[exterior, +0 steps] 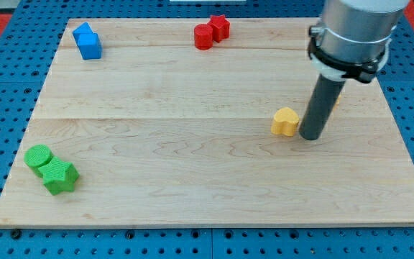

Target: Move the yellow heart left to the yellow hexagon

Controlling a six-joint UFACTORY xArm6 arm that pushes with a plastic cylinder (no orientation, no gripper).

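The yellow heart (286, 121) lies on the wooden board (192, 144), right of centre. My tip (311, 136) rests on the board just to the view's right of the heart, touching it or nearly so. The dark rod rises from there to the arm's grey body at the view's top right. A thin yellow-orange sliver (336, 101) shows at the rod's right edge. The rod hides the rest, so I cannot tell whether it is the yellow hexagon.
Two blue blocks (88, 41) sit together at the top left. A red cylinder (203, 36) and a red star (220, 26) touch at the top centre. A green cylinder (38, 156) and a green star (60, 177) sit at the bottom left.
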